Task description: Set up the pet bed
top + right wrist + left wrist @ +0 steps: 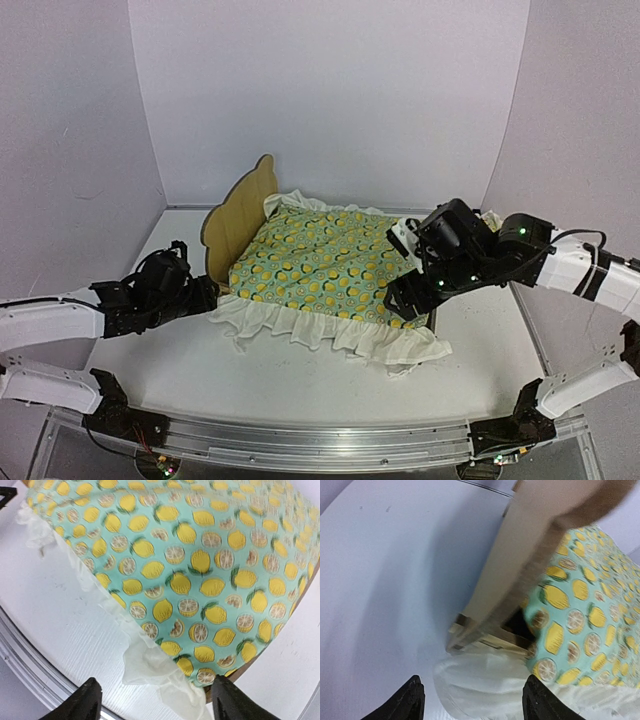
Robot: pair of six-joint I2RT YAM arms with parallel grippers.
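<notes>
Left claw: jaws well apart, gripping nothing, poised over the blanket's white ruffle just beside the bed's headboard corner; right claw: jaws well apart, empty, over the ruffle at the bed's foot corner; contact with cloth cannot be told. Count: one bed, on the desk between both claws, headboard upright; one blanket spread over it; two claws.

Count: 1 pet bed centre frame, 1 lemon-print blanket on it. 2 grippers: left gripper mid-left, right gripper right of centre.
</notes>
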